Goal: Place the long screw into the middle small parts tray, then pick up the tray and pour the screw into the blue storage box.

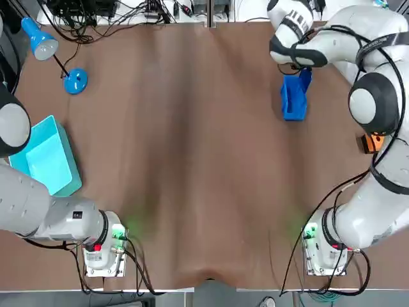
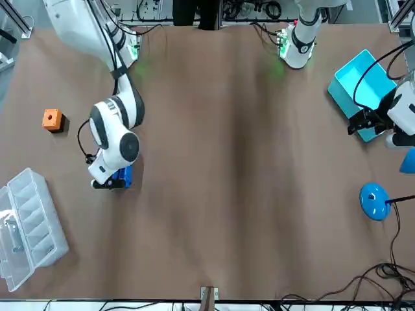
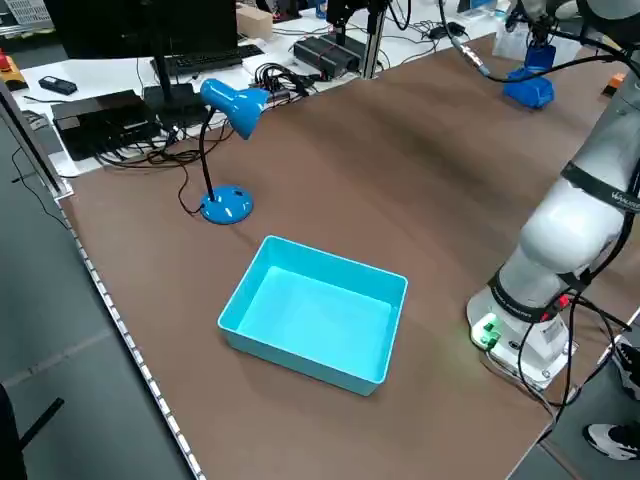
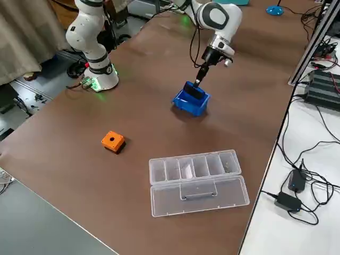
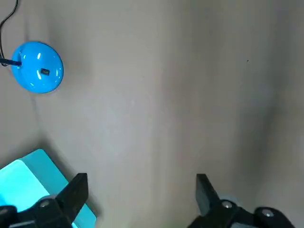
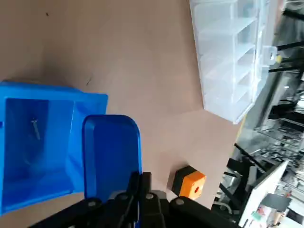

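My right gripper (image 6: 140,179) is shut on the edge of a small blue parts tray (image 6: 111,152), held tilted over the open blue storage box (image 6: 38,142). A long screw (image 6: 34,127) lies inside that box. In the top view the box (image 1: 294,99) stands at the far right of the table, under the right gripper (image 1: 300,73). The right side view shows the tray (image 4: 194,90) dipping into the box (image 4: 190,102). My left gripper (image 5: 140,190) hangs open and empty above the table beside a cyan bin (image 5: 28,185).
The cyan bin (image 1: 45,157) sits at the near left, with a blue desk lamp (image 1: 75,81) beyond it. A clear compartment organiser (image 4: 196,172) lies open near the right table edge. An orange block (image 4: 112,141) rests close to it.
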